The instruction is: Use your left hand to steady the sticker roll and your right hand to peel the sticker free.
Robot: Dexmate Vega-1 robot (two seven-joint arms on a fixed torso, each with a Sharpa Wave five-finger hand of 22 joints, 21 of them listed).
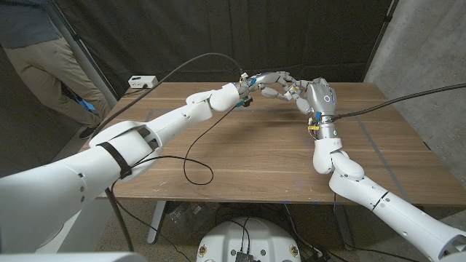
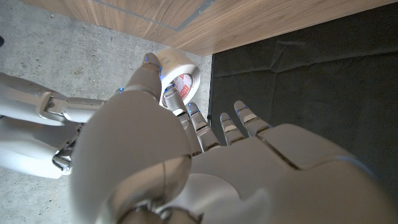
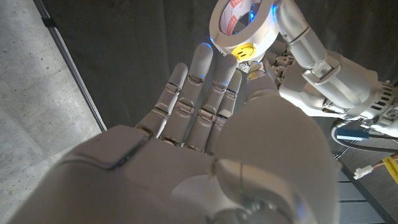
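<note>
Holding the sticker roll [image 3: 241, 23] aloft in my left hand [image 1: 263, 82], my right hand [image 1: 304, 93] (fingers spread, empty) reached its yellow sticker [image 3: 241, 50]; pinching came next, I judged.

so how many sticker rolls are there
1. The sticker roll is held up off the table at its far side, in the left hand, with the right hand reaching its yellow sticker. Others could be hidden behind the hands.
</note>
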